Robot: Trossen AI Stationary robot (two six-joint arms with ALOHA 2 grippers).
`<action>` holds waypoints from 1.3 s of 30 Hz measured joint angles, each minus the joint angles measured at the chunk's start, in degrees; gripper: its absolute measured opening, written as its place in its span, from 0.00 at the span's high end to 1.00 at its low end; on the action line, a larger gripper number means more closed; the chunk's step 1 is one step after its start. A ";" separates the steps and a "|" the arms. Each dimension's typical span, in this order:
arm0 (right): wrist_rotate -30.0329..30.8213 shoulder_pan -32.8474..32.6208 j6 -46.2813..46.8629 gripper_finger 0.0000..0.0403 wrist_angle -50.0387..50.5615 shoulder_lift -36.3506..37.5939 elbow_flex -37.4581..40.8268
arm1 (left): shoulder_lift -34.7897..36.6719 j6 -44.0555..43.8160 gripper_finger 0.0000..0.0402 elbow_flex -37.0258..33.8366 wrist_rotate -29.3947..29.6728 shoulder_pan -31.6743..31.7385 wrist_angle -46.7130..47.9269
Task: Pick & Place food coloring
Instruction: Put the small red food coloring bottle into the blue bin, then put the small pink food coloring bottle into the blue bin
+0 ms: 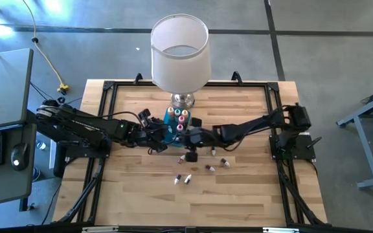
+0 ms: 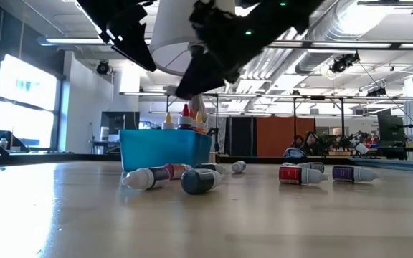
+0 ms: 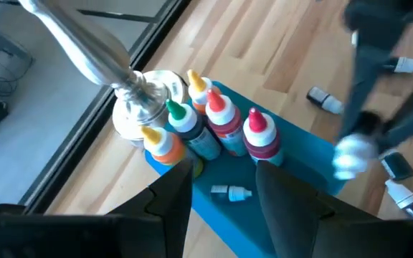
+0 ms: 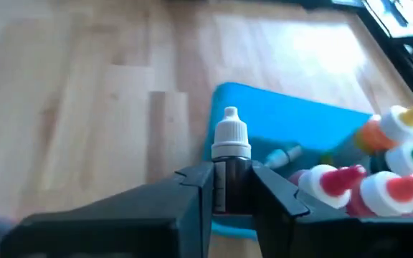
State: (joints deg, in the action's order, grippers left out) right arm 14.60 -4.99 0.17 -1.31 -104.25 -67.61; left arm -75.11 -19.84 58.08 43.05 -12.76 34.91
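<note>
Right pincer (image 4: 231,188) is clamped on a dark, white-capped food coloring bottle (image 4: 230,154), upright between its fingers, just beside the blue tray (image 4: 278,118).

Right tool (image 4: 231,188) clamped on dark white-capped bottle (image 4: 231,161), blue tray (image 4: 292,132) of upright bottles (image 4: 378,172) just beyond, wooden table (image 4: 84,93)

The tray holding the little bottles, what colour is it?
Blue. The tray shows best in the left wrist view.

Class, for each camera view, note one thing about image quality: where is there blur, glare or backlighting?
High view: even light, sharp. Low view: bright windows and ceiling lights leave both arms as dark silhouettes. Left wrist view: the right arm is motion-blurred. Right wrist view: the held vial is fairly sharp; the standing bottles are soft.
</note>
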 joint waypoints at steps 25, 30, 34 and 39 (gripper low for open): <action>-0.76 2.00 1.48 0.61 21.09 -14.81 -19.76 | 0.04 -1.72 0.63 -0.02 0.94 -0.01 4.74; -0.05 -0.59 1.33 0.60 27.29 -9.54 -19.66 | 0.07 -5.12 0.63 -0.02 -2.64 -1.21 7.44; 1.82 -2.98 5.47 0.61 37.36 -3.53 -19.65 | 0.07 -8.44 0.63 -0.02 -2.65 -4.66 8.45; 5.13 -5.24 13.29 0.62 50.40 0.39 -19.69 | -0.35 -11.00 0.63 -2.36 -6.51 -10.64 -2.79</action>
State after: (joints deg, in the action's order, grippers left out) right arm 19.74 -10.23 13.46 49.09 -103.86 -87.30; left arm -75.46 -30.83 55.72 36.54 -23.40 32.12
